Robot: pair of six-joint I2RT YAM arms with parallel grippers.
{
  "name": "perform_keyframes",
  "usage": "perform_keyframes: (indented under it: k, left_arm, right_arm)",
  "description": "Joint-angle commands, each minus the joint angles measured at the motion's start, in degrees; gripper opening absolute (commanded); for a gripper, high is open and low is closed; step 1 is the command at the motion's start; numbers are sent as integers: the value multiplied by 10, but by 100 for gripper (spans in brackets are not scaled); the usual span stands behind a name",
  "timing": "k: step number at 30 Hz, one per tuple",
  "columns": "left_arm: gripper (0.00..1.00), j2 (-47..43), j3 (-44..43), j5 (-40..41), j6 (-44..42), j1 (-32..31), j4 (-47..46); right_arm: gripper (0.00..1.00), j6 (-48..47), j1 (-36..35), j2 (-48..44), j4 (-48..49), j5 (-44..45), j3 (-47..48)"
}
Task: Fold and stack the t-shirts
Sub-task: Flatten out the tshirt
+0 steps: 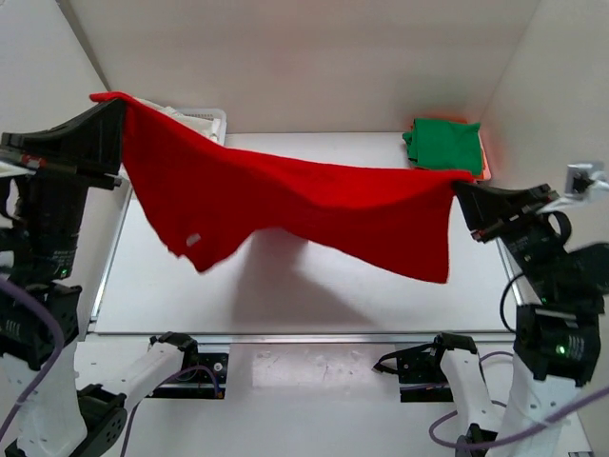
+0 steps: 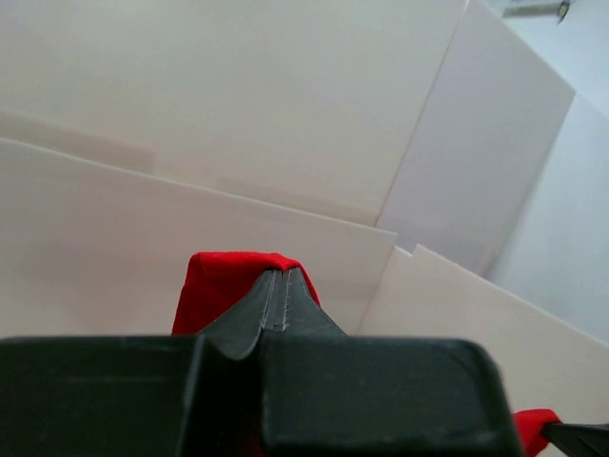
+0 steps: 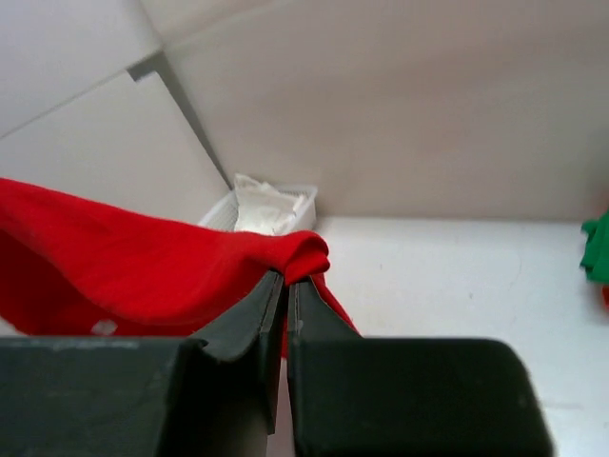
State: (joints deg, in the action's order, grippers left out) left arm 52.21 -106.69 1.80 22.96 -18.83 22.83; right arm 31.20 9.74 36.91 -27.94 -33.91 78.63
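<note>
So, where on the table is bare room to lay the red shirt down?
The middle of the table, below the hanging red shirt, is bare to the near edge. Crowded: the far right corner, green shirt; the far left, white bin.

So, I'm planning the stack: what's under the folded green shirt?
An orange edge peeks out from beneath the green shirt on its right; the rest is covered.

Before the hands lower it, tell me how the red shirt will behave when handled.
Probably very floppy: the red shirt sags between the left hand and right hand. Likely light, since two corner pinches carry it. It may crumple on landing: loose flaps dangle underneath.
</note>
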Motion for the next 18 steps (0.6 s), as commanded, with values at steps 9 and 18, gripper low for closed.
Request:
perform_keyframes:
  k: [9,18]
  left_arm:
    - [0,38,-59,3,-10,-17,-23]
    - [0,123,101,-88,30,53,-142]
  right_arm:
    - [1,-19,-66,20,6,72,28]
    - [0,10,-2,94,140,-7,-119]
